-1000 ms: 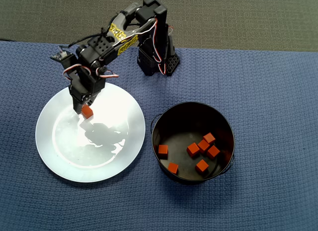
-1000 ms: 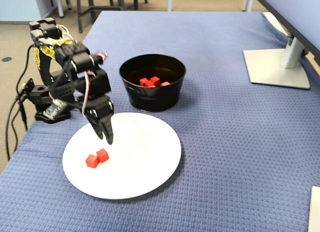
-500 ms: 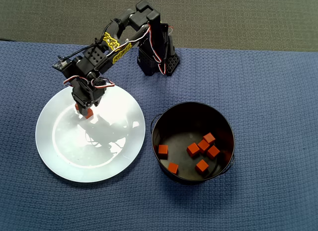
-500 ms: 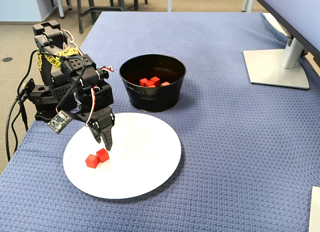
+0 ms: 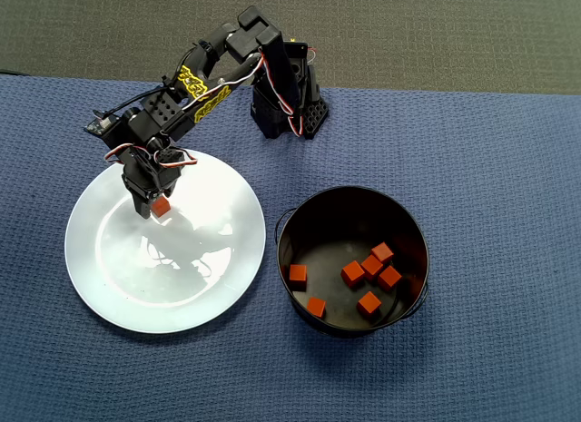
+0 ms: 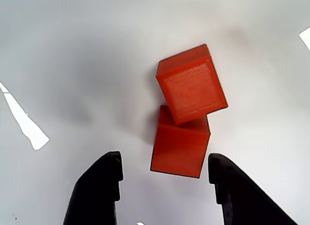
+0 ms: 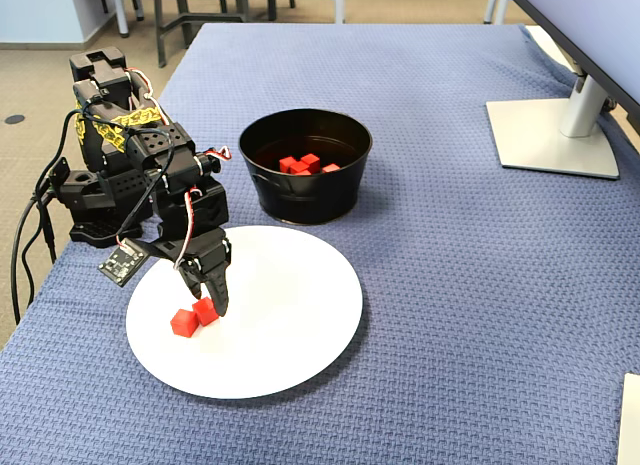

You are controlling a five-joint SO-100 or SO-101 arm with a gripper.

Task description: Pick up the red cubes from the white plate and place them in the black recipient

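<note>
2 red cubes (image 6: pixel 186 121) left on white plate (image 7: pixel 290 355), touching, upper left of plate in overhead view. Tool (image 6: pixel 164 186) part open, holding nothing; fingertips flank the near cube. Risk: far cube leans on near one, so closing could drag or flip it, or skew the grip. Glossy plate, cube may slide. 7 cubes already in black recipient (image 5: pixel 408 224), lower right.

Red-orange cubes (image 6: pixel 186 118), glossy white plate (image 5: pixel 118 290), black pot (image 5: pixel 300 218), blue waffle-weave cloth (image 5: pixel 490 168)
</note>
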